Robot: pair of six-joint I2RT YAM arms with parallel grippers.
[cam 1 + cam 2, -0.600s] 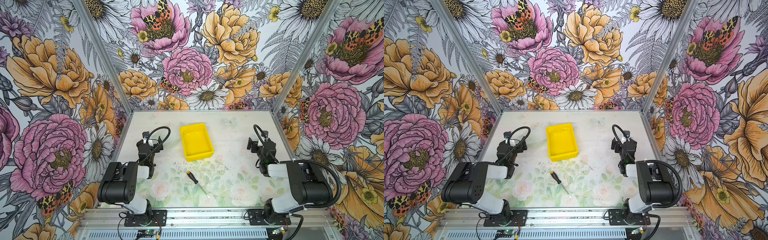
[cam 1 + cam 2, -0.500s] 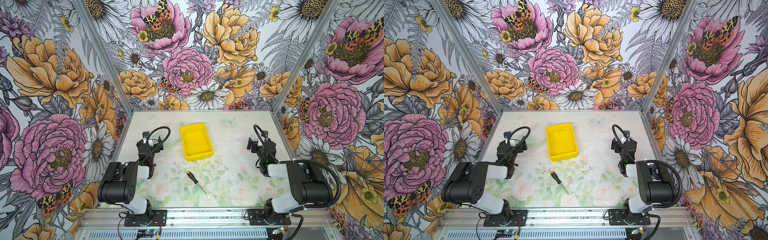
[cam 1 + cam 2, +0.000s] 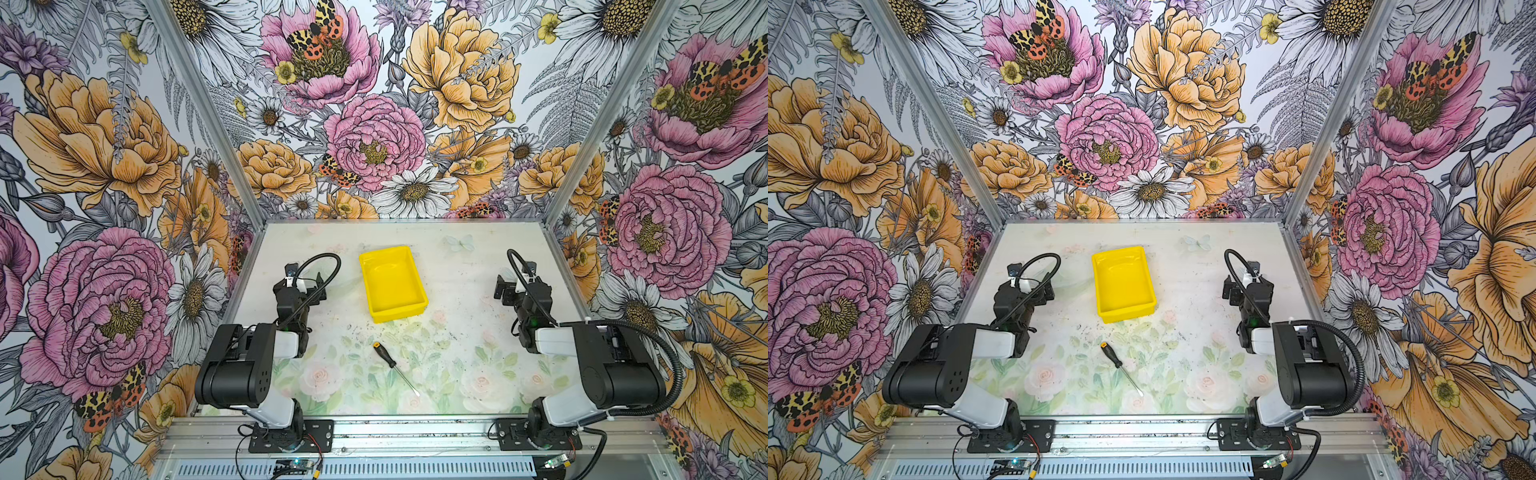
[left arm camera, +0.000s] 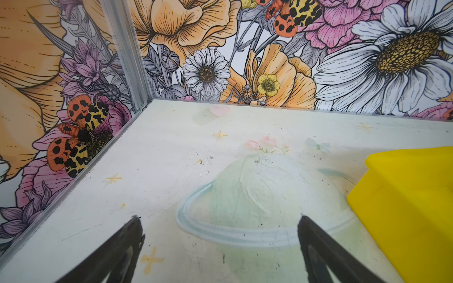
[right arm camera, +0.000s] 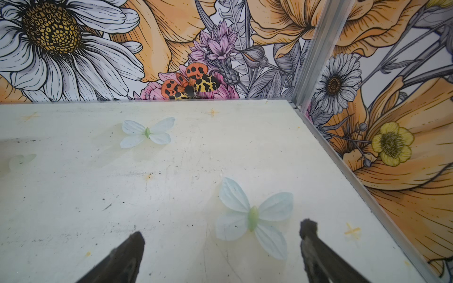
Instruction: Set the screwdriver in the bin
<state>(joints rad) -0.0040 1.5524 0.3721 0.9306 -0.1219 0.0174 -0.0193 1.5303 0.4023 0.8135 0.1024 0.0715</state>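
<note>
The screwdriver (image 3: 392, 365) (image 3: 1119, 365), with a black handle, an orange butt cap and a thin silver shaft, lies flat on the table near the front middle, its cap towards the bin. The yellow bin (image 3: 399, 314) (image 3: 1128, 314) sits just behind it and holds nothing; a corner of the bin (image 4: 404, 208) shows in the left wrist view. My left gripper (image 3: 305, 276) (image 3: 1030, 282) (image 4: 219, 218) rests open left of the bin, with bare table between its fingers. My right gripper (image 3: 515, 282) (image 3: 1241, 282) (image 5: 223, 227) is open at the right side, far from both.
Flower-printed walls (image 3: 374, 145) close the table on three sides, with aluminium posts (image 3: 208, 112) at the back corners. A metal rail (image 3: 415, 432) carrying both arm bases runs along the front edge. The tabletop (image 3: 457, 365) bears pale printed flowers and butterflies.
</note>
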